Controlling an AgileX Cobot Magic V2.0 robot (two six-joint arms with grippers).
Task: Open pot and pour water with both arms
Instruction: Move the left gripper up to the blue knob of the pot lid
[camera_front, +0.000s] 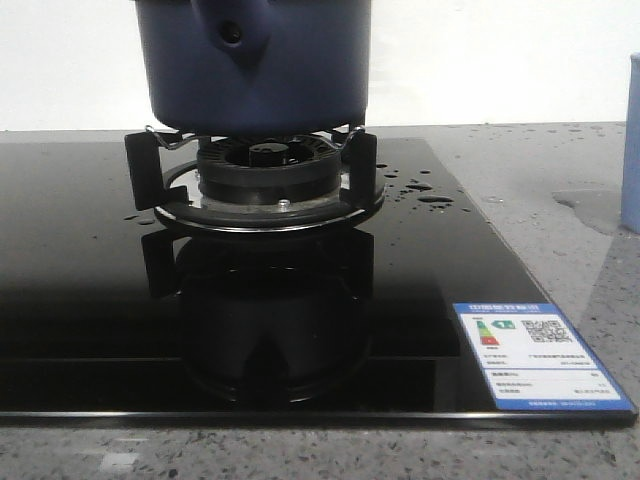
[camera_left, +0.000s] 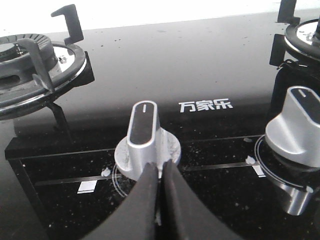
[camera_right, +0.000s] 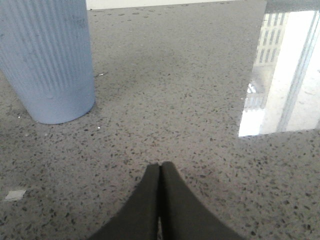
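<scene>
The dark navy-blue pot (camera_front: 255, 70) stands on the burner's pan support (camera_front: 255, 175) of the black glass hob; its handle stub with a round hole faces the front camera, and its top is cut off by the frame. No gripper shows in the front view. My left gripper (camera_left: 160, 167) is shut and empty, its tips just in front of a silver stove knob (camera_left: 145, 137). My right gripper (camera_right: 160, 167) is shut and empty above the speckled grey countertop (camera_right: 190, 100), with a pale blue ribbed cup (camera_right: 47, 60) apart from it.
A second silver knob (camera_left: 297, 127) and an empty burner (camera_left: 30, 65) show in the left wrist view. Water drops (camera_front: 425, 190) lie on the hob beside the pot. The pale blue cup's edge (camera_front: 631, 150) stands at the far right. An energy label (camera_front: 535, 355) is on the hob's front corner.
</scene>
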